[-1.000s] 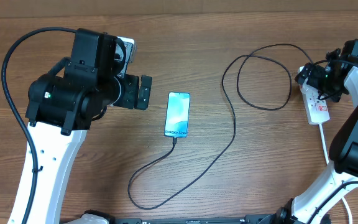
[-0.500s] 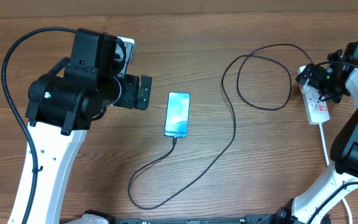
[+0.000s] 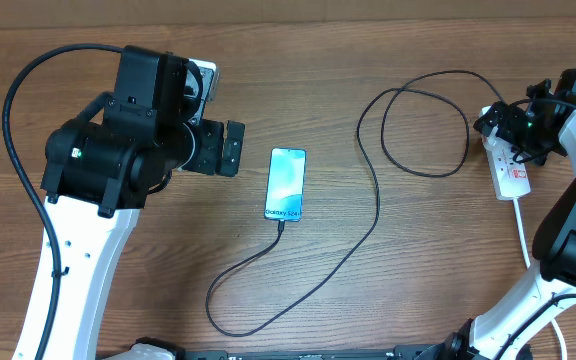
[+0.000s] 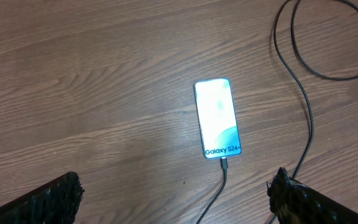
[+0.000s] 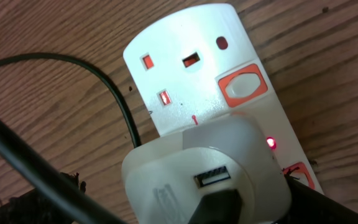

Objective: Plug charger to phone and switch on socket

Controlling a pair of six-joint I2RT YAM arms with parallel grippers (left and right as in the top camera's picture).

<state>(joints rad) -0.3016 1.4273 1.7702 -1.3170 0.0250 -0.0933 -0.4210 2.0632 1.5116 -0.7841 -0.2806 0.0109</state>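
The phone (image 3: 286, 183) lies screen up at the table's middle, showing "Galaxy S24". In the left wrist view the phone (image 4: 217, 117) has the charger's tip (image 4: 224, 165) in its bottom port. The black charger cable (image 3: 376, 215) loops across the table to the white socket (image 3: 513, 178) at the right. My left gripper (image 3: 230, 148) is open and empty, left of the phone. My right gripper (image 3: 513, 130) is over the socket (image 5: 185, 81), fingers apart on either side of a white USB adapter (image 5: 185, 174) plugged into it. A red light (image 5: 270, 143) glows beside the adapter.
The socket has an orange-framed switch (image 5: 243, 86) by the free outlet and another (image 5: 298, 171) by my right finger. The socket's white cord (image 3: 521, 225) runs toward the front edge. The cable forms a loop (image 3: 423, 120) at the back right.
My right gripper has shifted very slightly over the socket. The left arm, phone and cable have not moved.
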